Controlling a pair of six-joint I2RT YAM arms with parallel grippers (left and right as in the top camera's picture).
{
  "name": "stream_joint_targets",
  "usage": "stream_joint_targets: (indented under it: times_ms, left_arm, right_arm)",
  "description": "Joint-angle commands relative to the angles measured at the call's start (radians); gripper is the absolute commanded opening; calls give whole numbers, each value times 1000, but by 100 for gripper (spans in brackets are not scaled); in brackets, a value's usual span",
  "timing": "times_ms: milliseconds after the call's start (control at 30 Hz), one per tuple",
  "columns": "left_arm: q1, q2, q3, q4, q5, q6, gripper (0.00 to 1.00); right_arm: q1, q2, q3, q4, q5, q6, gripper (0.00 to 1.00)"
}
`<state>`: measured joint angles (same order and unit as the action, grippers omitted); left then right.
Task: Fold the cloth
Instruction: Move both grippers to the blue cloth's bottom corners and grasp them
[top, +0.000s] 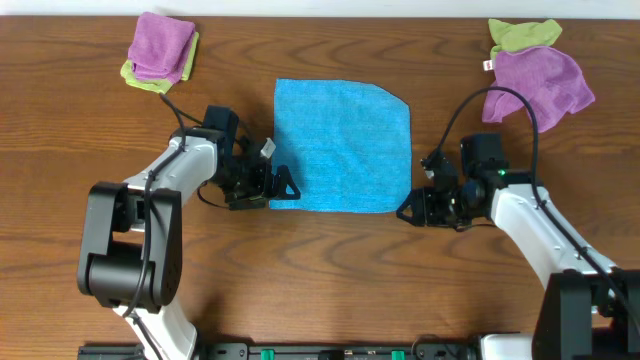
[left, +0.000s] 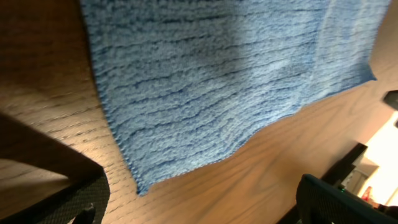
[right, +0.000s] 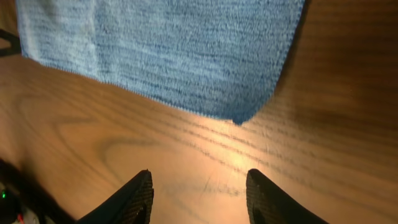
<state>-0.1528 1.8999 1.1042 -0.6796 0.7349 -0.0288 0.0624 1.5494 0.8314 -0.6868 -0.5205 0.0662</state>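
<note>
A blue cloth (top: 342, 145) lies flat on the wooden table, its far right corner cut off at a slant. My left gripper (top: 281, 187) is open and empty beside the cloth's near left corner (left: 142, 188), low over the wood. My right gripper (top: 410, 209) is open and empty just past the cloth's near right corner (right: 239, 118), with bare wood between its fingers (right: 199, 186). The cloth fills the upper part of the left wrist view (left: 217, 81) and of the right wrist view (right: 161, 50).
A purple cloth on a green one (top: 160, 50) lies at the far left. A crumpled purple cloth (top: 540, 82) and a green one (top: 524, 33) lie at the far right. Black cables run from both arms over the table.
</note>
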Motion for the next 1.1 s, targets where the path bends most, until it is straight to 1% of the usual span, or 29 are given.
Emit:
stream_joint_targets:
  times_ms: [0,200,233,333,433,667,800,933,1067]
  left_arm:
    - [2,9,-39,15,-8,-24,99]
    - [2,9,-44,15,-1,-31,100]
    - [2,9,-47,16,-1,-31,95]
    - [2,9,-63,16,0,-32,95]
    - [2,9,-86,28,22,-34,95]
    - [2,9,-139,69,25,-74,93]
    - [1,9,-166,117,25,-131,93]
    - [1,9,-191,168,24,-160,92]
    - [1,9,-192,210,-12,-186,92]
  right_arm:
    - [-5,3,-39,41,-26,39,49]
    - [-7,42,-81,105,19,77,50]
    - [-11,54,-82,113,19,77,50]
    - [-26,89,-82,151,14,104,50]
    - [-38,127,-82,198,-35,113,50]
    - [-40,197,-82,270,-41,151,50]
    - [-48,203,-82,290,-37,161,49]
    - [-67,203,-82,302,-37,166,47]
    - [-69,203,-82,299,-38,168,47]
